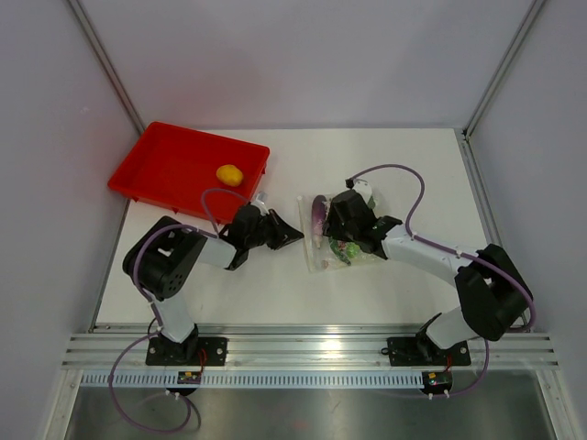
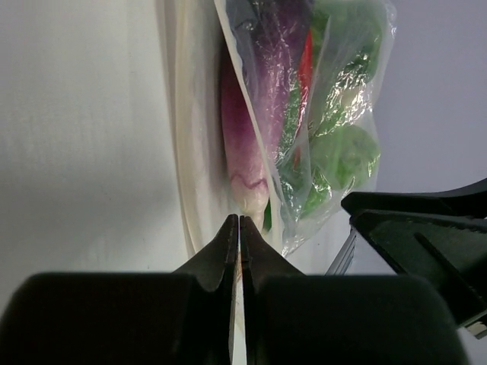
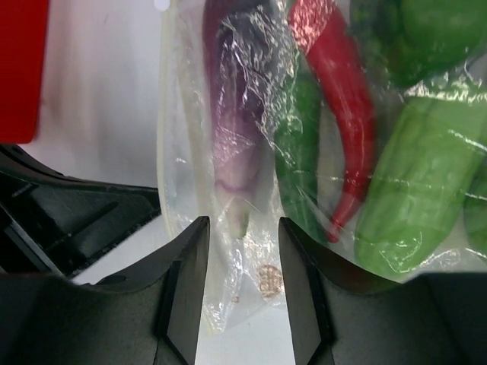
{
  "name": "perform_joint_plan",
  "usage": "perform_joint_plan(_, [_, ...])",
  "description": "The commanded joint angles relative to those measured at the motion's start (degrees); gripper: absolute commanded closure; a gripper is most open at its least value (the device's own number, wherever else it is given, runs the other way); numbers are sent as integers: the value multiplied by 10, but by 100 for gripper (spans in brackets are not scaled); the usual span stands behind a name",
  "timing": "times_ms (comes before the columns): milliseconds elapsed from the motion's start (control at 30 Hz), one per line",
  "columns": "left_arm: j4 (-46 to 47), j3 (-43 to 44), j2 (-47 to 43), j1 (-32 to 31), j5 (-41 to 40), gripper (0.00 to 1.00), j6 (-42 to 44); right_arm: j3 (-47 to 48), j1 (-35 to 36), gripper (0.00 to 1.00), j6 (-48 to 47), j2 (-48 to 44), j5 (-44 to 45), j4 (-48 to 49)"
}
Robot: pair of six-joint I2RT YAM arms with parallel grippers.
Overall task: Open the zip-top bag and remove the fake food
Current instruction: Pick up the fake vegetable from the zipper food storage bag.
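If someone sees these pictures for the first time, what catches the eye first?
The red tray at the far left of the table, holding one yellow fruit. Then the clear zip-top bag mid-table, packed with a purple eggplant, a red chili and green pieces, with the right pincer part open above it.

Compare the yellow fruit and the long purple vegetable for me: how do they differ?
The yellow fruit is round and lies bare in the red tray; the purple vegetable is long and tapered, and sits inside the clear zip-top bag on the white table. Both look like toy food.
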Motion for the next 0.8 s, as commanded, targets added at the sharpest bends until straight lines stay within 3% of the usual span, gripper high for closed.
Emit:
perform_joint_plan(0, [11,25,14,-8,6,95,10,77,0,51,0,23,33,-26])
perform_joint_plan(267, [-8,50,29,-10,10,82,23,198,0,52,-10,104,70,-87])
perform_joint_plan(467, [-5,58,44,-11,16,79,20,183,-19,52,-16,136,68,-36])
perform_joint_plan(767, [9,58,52,-14,22,70,15,166,-65,53,-2,176,-12,-4])
